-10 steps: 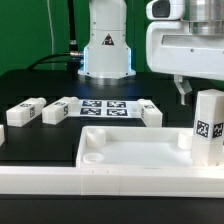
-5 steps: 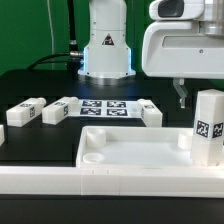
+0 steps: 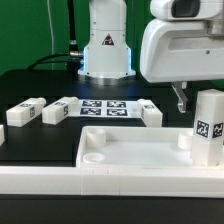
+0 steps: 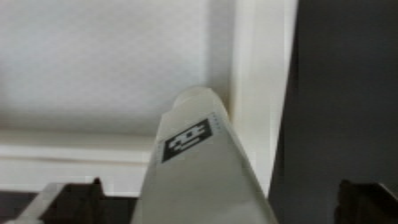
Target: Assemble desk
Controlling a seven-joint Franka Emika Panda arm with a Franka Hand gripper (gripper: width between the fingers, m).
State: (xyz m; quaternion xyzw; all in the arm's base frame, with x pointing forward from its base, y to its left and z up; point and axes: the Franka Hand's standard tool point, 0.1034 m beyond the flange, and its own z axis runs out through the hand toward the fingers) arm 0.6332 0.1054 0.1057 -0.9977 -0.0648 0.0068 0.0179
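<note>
The white desk tabletop (image 3: pixel 135 150) lies in the foreground with its rim up. One white tagged leg (image 3: pixel 209 125) stands upright in its corner at the exterior view's right. My gripper (image 3: pixel 188 100) hangs open at the top of that leg, one dark finger (image 3: pixel 180 97) showing beside it. In the wrist view the leg (image 4: pixel 199 150) rises between the two dark fingertips (image 4: pixel 71 203) of the gripper (image 4: pixel 217 205), with a gap on each side, above the tabletop (image 4: pixel 107 70). Three more legs (image 3: pixel 25 113) (image 3: pixel 60 110) (image 3: pixel 150 112) lie on the black table behind the tabletop.
The marker board (image 3: pixel 103 107) lies flat between the loose legs. A long white border rail (image 3: pixel 60 185) runs along the front of the tabletop. The arm's white base (image 3: pixel 106 45) stands at the back.
The gripper has turned in place by the upright leg. Its jaws stayed wide, and the parts have not moved.
</note>
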